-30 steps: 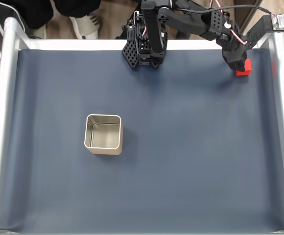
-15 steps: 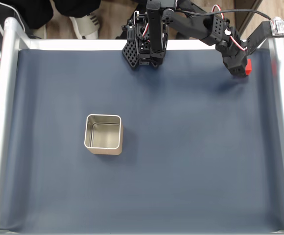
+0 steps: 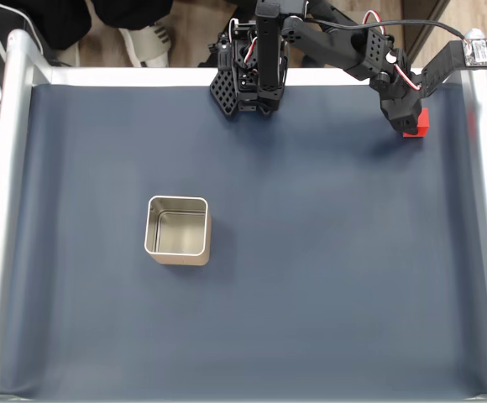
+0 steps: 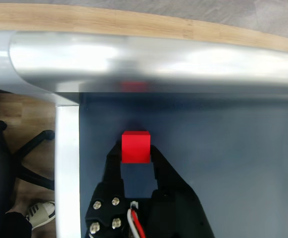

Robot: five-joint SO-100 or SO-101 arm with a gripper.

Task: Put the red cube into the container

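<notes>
Black two-finger gripper point(image 4: 135, 148) is closing down to cube width, both fingertips at the side faces of the small bright red plain-faced cube point(image 4: 135, 147); the grasp looks nearly closed in the wrist view. Against the picture a second back, the cube and gripper point(image 3: 408, 124) have shifted slightly: the gripper lower in the picture at half a second ago, now a touch lower and further from the rail. Judgement: the cube is still on the mat and the gripper is just closing on it, so the grasp is not finished and the lift is yet to start.

In the fixed view the red cube point(image 3: 415, 122) sits at the far upper right of the dark blue worktop point(image 3: 311, 269), well apart from the square silver-beige metal tin point(image 3: 177, 230) with rounded corners. The silver frame rail point(image 4: 144, 59) runs just beyond the cube and reflects a red smudge.

The tin stands upright, unmoved, lower left of the gripper. Its inside is empty: bare shiny floor and walls. After the lift comes a long sweep across to it.
</notes>
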